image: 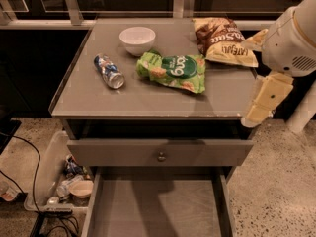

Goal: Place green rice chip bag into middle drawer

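The green rice chip bag (pixel 173 71) lies flat on the grey cabinet top (pixel 98 100), near its middle, logo side up. The middle drawer (pixel 123 206) is pulled out below the cabinet, and its plain grey floor shows. My gripper (pixel 253 118) hangs at the cabinet's right edge, pointing down, to the right of the green bag and apart from it. It is above and to the right of the open drawer. The white arm (pixel 291 38) rises behind it at the right edge of the view.
A white bowl (pixel 137 39) stands at the back of the top. A blue can (pixel 109 71) lies on its side at the left. A brown-and-yellow chip bag (pixel 222 39) lies at the back right. A drawer front with a round knob (pixel 161 156) sits above the open drawer. A bin of clutter (pixel 69 184) stands on the floor at the left.
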Tool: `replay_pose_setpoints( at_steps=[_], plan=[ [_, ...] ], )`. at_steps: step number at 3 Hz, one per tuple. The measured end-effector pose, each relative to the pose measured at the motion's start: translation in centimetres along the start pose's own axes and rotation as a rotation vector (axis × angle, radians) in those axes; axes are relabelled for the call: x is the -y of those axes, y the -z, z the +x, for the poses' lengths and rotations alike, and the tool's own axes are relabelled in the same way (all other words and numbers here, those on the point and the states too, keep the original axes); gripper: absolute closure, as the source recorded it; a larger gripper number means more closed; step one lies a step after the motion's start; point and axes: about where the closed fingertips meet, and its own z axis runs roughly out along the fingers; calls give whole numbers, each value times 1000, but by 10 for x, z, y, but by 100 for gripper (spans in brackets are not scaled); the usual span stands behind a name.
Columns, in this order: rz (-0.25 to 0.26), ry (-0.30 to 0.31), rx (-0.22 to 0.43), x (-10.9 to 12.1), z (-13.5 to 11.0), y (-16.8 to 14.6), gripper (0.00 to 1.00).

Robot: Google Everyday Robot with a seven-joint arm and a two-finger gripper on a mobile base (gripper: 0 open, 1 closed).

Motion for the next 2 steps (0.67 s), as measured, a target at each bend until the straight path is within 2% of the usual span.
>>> replay_pose_setpoints(
  at_steps=[1,2],
  plan=[
    [22,30,153,19,-21,-17,0],
    [8,49,288,37,-50,-29,0]
  ],
)
